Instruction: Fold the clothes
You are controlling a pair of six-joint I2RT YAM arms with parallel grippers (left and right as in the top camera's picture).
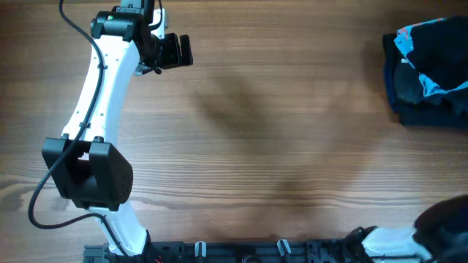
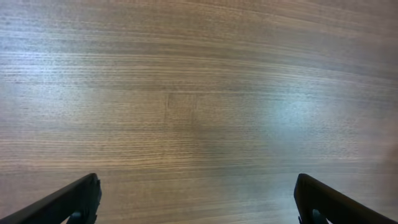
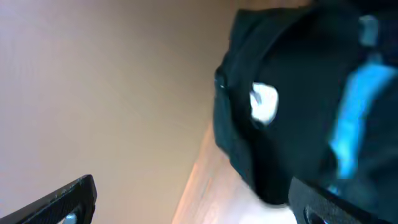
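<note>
Your black T-shirt (image 3: 280, 74) lies bunched in the pile (image 1: 428, 69) at two o'clock on the table (image 1: 278, 146), white label (image 3: 263, 102) showing. It was likely parked there to keep the middle free for folding. Your right gripper (image 3: 189, 183) faces it, jaws wide apart and gripping nothing. Your left gripper (image 1: 175, 50), at eleven o'clock, is spread just as wide above the wood, touching nothing.

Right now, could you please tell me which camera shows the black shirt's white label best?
The right wrist view: the white label stands out on the black shirt, though blurred. The overhead shows only a dark heap of clothes at the far right, no label discernible. The left wrist view shows just the wooden table.
</note>
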